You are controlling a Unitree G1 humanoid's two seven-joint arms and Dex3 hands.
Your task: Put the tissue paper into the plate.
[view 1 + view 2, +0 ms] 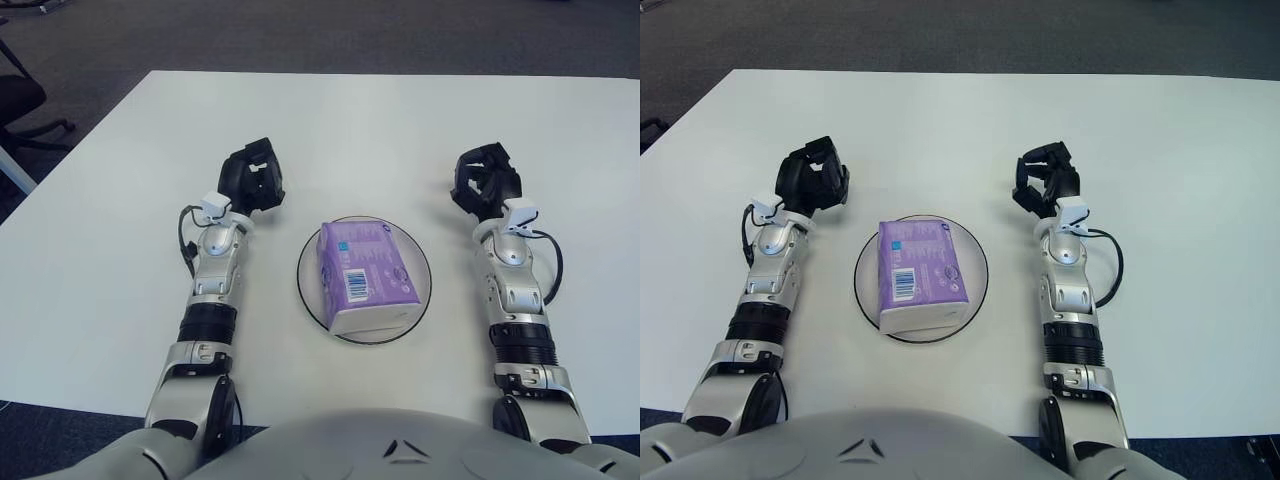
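Note:
A purple tissue pack (pixel 363 276) lies inside a round plate (pixel 308 262) with a dark rim, in the middle of the white table. It covers most of the plate, and its white end points toward me. My left hand (pixel 253 177) shows to the left of the plate, fingers curled and holding nothing. My right hand (pixel 486 180) shows to the right of the plate, fingers also curled and holding nothing. Both hands are apart from the pack and the plate.
The white table (pixel 350 130) stretches back to its far edge, with dark carpet beyond. A black chair base (pixel 25 110) stands off the table's far left corner.

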